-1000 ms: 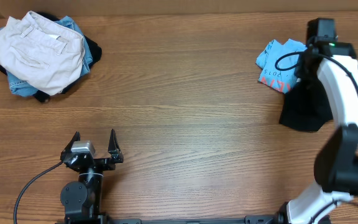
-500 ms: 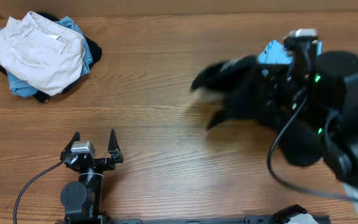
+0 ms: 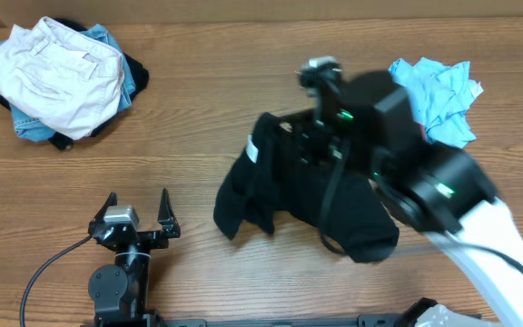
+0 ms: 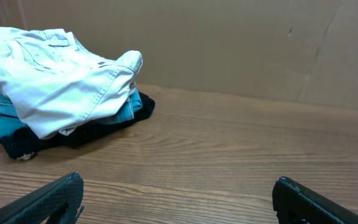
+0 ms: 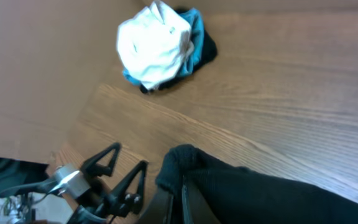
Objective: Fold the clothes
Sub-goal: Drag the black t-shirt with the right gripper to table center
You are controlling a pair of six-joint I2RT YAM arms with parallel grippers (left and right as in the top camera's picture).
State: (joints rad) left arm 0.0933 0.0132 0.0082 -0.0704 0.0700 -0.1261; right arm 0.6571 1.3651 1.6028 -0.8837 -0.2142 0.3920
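The black T-shirt [image 3: 280, 195] has been swung from the right edge to the middle of the surface [image 3: 243, 100], pinched by the right end effector [image 5: 182, 190]; the left end effector [image 3: 136, 207] is spread wide.

You will find no text, number or brand that can be read in these views. The black T-shirt [image 3: 289, 195] carries a small white label [image 3: 253, 151] at its edge in the overhead view, but it is too small and blurred for you to read any letter. On the cream trousers [image 4: 61, 74] the left wrist view shows only plain cloth and seams.
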